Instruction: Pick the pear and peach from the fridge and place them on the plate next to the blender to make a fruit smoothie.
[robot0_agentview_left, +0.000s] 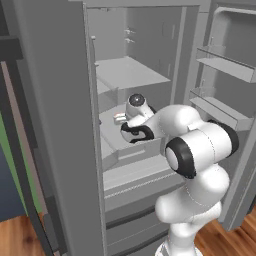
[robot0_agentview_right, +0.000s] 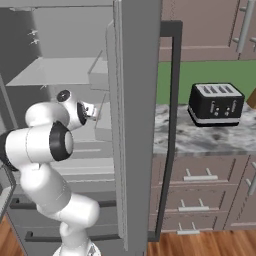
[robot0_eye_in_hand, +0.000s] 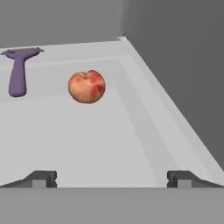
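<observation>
- Hand (robot0_eye_in_hand: 112, 178): fingers spread wide, nothing between them, reaching into the open fridge (robot0_agentview_left: 55, 125).
- Peach (robot0_eye_in_hand: 86, 86): rests on the pale fridge shelf (robot0_eye_in_hand: 87, 140), ahead of the hand, apart from it.
- Purple T-shaped object (robot0_eye_in_hand: 18, 72): lies beside the peach, not touching.

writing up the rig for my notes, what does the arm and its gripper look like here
The arm is glossy white, built of fat rounded segments, with black rings at its joints and a round grey cap on a black ring near the wrist. No cables show, but there are dark markings on the white base. The gripper has two small dark grey fingertips, blocky and wedge-shaped.
</observation>
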